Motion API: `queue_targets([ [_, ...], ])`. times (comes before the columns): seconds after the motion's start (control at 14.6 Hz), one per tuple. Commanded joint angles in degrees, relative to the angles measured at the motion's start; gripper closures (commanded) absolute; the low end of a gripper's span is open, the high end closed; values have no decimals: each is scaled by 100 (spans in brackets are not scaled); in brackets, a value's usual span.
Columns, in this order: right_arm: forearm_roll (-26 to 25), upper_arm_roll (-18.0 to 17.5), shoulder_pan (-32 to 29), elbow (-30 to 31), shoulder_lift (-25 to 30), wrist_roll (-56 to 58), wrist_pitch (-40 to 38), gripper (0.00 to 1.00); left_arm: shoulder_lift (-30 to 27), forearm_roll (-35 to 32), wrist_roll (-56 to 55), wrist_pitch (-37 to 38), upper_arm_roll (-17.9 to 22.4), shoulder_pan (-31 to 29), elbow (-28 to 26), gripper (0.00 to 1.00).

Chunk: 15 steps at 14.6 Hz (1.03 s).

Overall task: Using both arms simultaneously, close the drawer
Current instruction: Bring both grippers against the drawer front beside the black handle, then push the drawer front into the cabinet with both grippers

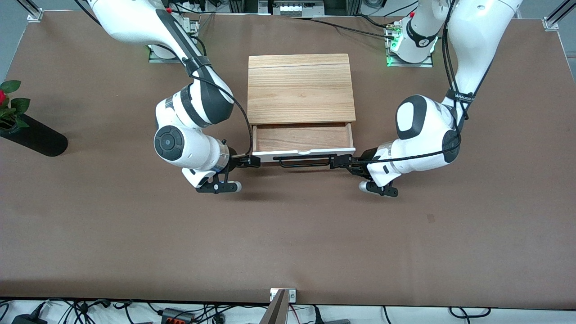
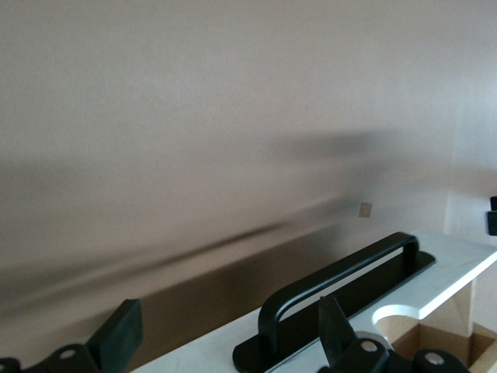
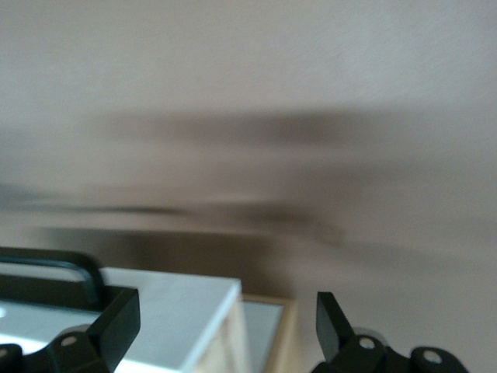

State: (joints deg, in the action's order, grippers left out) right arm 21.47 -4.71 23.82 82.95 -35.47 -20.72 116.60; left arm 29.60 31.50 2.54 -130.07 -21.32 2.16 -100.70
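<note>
The light-oak cabinet (image 1: 300, 87) stands mid-table between the arms. Its drawer (image 1: 301, 137) is pulled partly out toward the front camera, with the white front panel (image 1: 310, 152) and black bar handle (image 1: 306, 161) facing that camera. My right gripper (image 1: 253, 161) is open at the panel's end toward the right arm; its wrist view shows its fingers (image 3: 116, 320) straddling the panel's corner (image 3: 175, 307). My left gripper (image 1: 343, 161) is open at the other end of the panel; its wrist view shows the handle (image 2: 342, 281) and panel (image 2: 458, 268) between its fingers (image 2: 334, 330).
A black vase (image 1: 33, 136) with a red flower lies at the right arm's end of the table. A camera mount (image 1: 281, 306) sits at the table's near edge. Brown tabletop (image 1: 288, 234) stretches in front of the drawer.
</note>
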Motion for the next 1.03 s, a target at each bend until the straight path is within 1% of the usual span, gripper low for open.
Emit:
queue_targets([
  [0.0,638,5,0,-69,-31,33,-137,0,-69,128,62,305,-109,-67,-126,0],
  [0.21,613,5,53,-69,-153,173,-680,0,-69,128,62,552,-118,-102,-126,0],
  [0.27,595,13,79,-60,-162,235,-743,0,-69,128,71,666,-118,-102,-126,0],
  [0.41,298,14,193,-60,-241,244,-752,0,-60,128,132,711,-118,-102,-134,0],
  [0.48,235,14,194,-60,-285,253,-770,0,-60,128,141,737,-118,-93,-134,0],
  [0.69,208,14,229,-51,-303,262,-831,0,-25,128,132,825,-118,-76,-161,0],
  [0.82,173,14,308,-51,-338,262,-1032,0,1,128,133,1018,-127,-67,-152,0],
  [0.96,7,14,291,-69,-338,279,-1200,0,10,128,141,1203,-118,-67,-152,0],
])
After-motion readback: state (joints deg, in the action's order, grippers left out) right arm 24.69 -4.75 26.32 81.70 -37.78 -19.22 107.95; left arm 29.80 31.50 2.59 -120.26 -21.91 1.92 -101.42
